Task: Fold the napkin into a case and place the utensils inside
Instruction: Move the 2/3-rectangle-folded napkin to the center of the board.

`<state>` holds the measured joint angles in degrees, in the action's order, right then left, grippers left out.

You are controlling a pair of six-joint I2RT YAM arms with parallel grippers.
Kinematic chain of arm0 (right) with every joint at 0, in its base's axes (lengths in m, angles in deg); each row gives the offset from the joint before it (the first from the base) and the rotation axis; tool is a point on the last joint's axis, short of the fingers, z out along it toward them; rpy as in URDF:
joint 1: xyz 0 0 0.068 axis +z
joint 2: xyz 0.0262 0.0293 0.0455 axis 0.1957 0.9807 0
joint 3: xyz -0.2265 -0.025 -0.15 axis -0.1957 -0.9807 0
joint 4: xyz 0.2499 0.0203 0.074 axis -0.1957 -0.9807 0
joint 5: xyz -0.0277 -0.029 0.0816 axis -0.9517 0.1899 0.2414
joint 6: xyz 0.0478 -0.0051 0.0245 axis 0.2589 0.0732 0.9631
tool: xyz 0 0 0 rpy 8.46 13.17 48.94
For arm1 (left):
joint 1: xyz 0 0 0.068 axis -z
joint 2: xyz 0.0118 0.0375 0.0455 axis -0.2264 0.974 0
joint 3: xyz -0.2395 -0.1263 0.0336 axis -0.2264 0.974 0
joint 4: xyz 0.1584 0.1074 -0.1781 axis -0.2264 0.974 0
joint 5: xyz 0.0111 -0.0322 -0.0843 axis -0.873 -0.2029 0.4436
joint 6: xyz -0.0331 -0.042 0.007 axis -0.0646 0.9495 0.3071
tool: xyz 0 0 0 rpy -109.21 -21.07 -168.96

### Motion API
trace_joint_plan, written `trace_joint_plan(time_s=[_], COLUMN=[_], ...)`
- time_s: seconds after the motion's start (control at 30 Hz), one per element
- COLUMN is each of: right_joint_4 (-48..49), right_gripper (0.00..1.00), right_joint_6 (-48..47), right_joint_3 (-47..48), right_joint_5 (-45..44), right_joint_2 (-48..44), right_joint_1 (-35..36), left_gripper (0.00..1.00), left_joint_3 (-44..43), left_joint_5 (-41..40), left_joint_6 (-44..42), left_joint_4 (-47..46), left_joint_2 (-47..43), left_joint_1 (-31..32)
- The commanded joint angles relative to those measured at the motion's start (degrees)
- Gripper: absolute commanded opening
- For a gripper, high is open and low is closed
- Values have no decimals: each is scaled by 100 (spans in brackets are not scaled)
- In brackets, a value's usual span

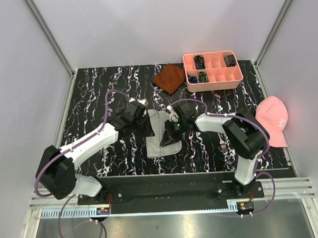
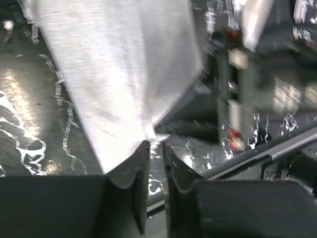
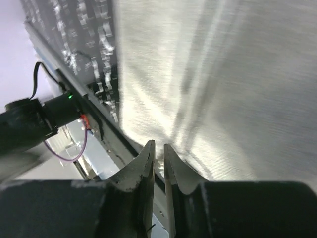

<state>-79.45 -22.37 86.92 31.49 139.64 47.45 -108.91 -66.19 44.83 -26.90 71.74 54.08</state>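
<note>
White walls (image 1: 20, 77) close in a black, marble-patterned surface (image 1: 94, 95), where the light grey napkin (image 1: 157, 136) lies partly folded at centre between the two arms. The left hand (image 2: 153, 147) is closed but empty above the cloth. The right hand (image 3: 158, 148) is clamped on the cloth near its middle. A silver fork (image 1: 222, 145) lies to the right, apart from the napkin. A pink tray (image 1: 213, 85) and brown cloth (image 1: 169, 78) sit at the far edge, with a pink cap (image 1: 272, 119) at the right.
</note>
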Motion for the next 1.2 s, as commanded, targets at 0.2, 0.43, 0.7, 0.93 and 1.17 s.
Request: trace_joint_plan(time_s=[0.2,0.43,0.7,0.93,1.17], right_joint_4=[452,611,619,619,435], right_gripper=[19,15,14,13,15], right_joint_6=[231,161,196,248,319], right_joint_3=[163,-206,-189,-154,83], right_joint_5=[349,183,287,278,358], right_joint_2=[309,529,687,732,-15], right_joint_1=[471,286,260,251,67], left_gripper=[11,10,8,9,18], left_joint_3=[1093,1471,2077,2299,1682], left_joint_5=[1275,1503,1662,1347,1565], left_joint_6=[171,259,426,128,224], left_joint_4=[-991,-1316,-2185,-1775,-1500], left_joint_2=[23,67,655,481,172], left_joint_1=[-663,-759,-786,-795,-777])
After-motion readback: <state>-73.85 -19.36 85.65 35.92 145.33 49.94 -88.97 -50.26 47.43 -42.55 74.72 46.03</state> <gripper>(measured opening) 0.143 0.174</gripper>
